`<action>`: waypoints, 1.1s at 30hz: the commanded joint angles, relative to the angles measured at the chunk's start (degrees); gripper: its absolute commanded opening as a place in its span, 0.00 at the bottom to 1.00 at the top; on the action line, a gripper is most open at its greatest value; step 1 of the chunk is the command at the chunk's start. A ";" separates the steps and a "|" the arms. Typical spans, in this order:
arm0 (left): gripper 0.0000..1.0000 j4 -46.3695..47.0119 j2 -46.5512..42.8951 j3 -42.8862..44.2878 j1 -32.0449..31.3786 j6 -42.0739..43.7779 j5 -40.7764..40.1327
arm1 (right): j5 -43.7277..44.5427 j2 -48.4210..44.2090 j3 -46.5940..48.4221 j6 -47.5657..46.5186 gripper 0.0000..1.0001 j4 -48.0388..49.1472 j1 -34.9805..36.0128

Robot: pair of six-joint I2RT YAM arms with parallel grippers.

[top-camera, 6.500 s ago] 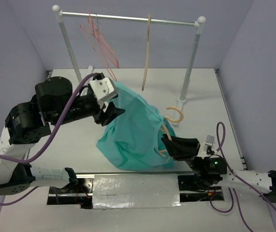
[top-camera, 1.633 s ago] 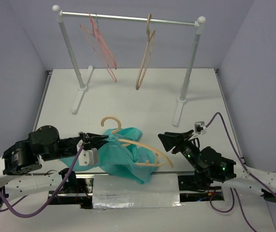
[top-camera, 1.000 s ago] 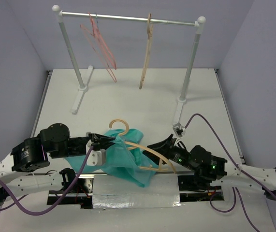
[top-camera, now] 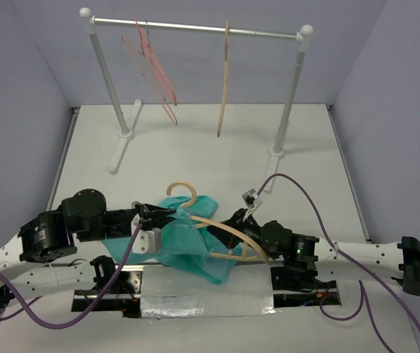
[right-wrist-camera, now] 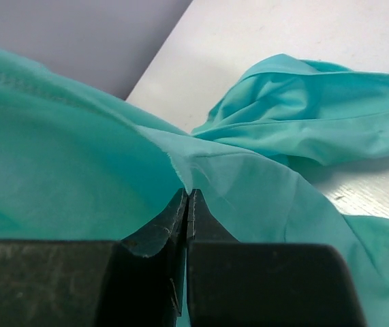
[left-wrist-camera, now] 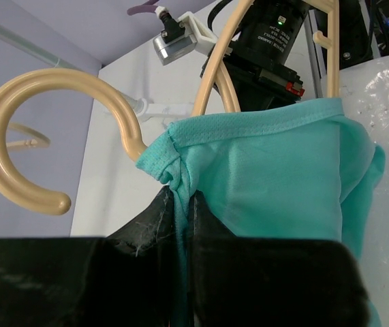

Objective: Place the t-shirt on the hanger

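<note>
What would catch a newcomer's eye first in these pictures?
The crumpled teal t-shirt at the near edge of the table, with the cream hanger poking out, stands out first. The left gripper and the right gripper pinch it from either side. Behind, a rail carries pink hangers and a tan hanger.
</note>
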 commanded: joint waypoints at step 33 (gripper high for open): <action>0.00 8.27 2.07 -3.72 0.08 0.72 -32.18 | 25.12 -25.71 15.54 -1.22 0.00 -44.54 -6.52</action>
